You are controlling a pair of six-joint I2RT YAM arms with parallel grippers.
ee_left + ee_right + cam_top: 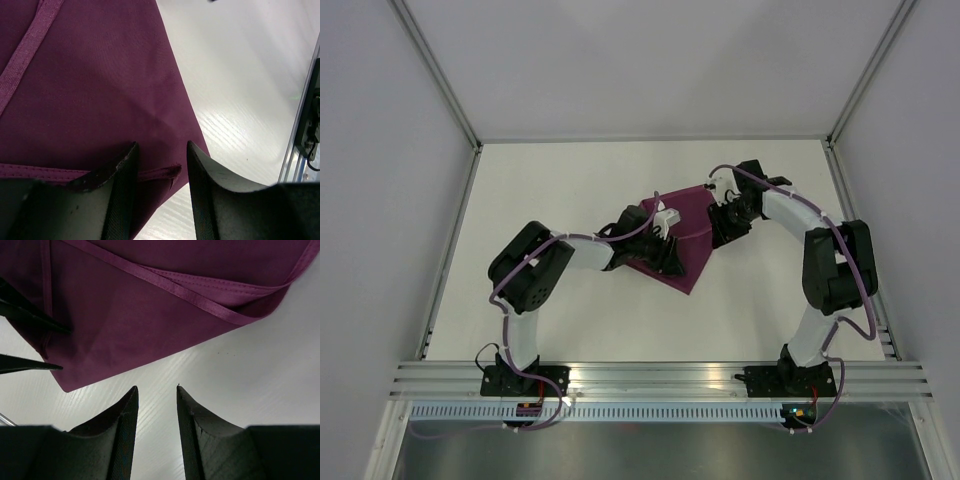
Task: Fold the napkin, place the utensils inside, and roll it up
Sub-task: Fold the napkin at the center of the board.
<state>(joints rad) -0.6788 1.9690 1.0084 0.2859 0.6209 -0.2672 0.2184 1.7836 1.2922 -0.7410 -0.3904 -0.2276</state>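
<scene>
The plum-purple napkin point(691, 262) lies folded on the white table, its layered hems showing in the right wrist view point(150, 320). My left gripper point(666, 258) is open low over the napkin's near corner; in the left wrist view point(161, 147) the hemmed corner point(165, 173) lies between its fingers. My right gripper point(725, 228) is open at the napkin's right edge; in its own view point(156, 388) it hangs over bare table just short of the cloth. The left gripper's fingertips point(35, 322) show there at the left. No utensils are in view.
The table point(570, 190) is white with grey walls on three sides. An aluminium rail point(660, 378) runs along the near edge by the arm bases and also shows in the left wrist view point(304, 125).
</scene>
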